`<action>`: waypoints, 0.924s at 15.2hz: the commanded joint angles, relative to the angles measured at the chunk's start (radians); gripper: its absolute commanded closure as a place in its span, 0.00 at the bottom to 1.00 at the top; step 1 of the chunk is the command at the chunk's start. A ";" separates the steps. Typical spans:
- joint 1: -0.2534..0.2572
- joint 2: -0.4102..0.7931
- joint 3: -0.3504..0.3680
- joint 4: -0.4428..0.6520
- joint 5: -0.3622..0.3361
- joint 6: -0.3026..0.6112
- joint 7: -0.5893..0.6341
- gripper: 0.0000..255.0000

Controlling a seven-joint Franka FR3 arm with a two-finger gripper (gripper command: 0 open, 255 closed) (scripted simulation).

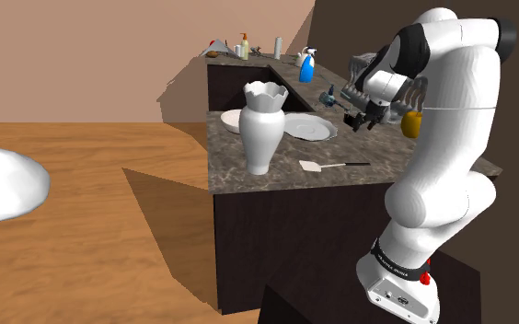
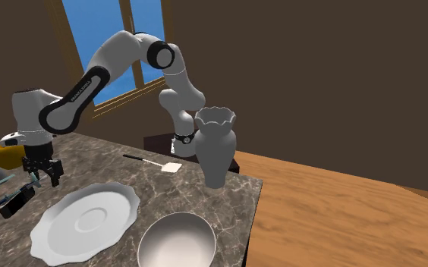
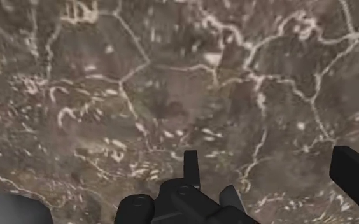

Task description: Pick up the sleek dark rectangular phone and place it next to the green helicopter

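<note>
black gripper (image 2: 42, 180) poised low over dark, white-veined marble, fingers spread and pinching nothing.
just below and left of it in the second exterior view, flat on the glossy countertop (image 2: 114, 176): slim dark rectangular phone (image 2: 17, 201), near the scalloped rim of a shallow white plate (image 2: 87, 220). further right, a smooth round bowl (image 2: 176, 241), a thin white spatula (image 2: 159, 164) and a tall white vase (image 2: 216, 148) with a frilled lip. at the left edge, a rounded yellow thing (image 2: 4, 152).
</note>
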 commanded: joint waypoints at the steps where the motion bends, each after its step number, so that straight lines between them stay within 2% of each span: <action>1: -0.001 0.002 0.001 -0.001 0.001 -0.007 -0.001 0.00; 6: 0.038 -0.096 -0.044 0.010 -0.093 -0.095 0.067 0.00; 14: 0.038 -0.096 -0.044 0.010 -0.093 -0.095 0.067 0.00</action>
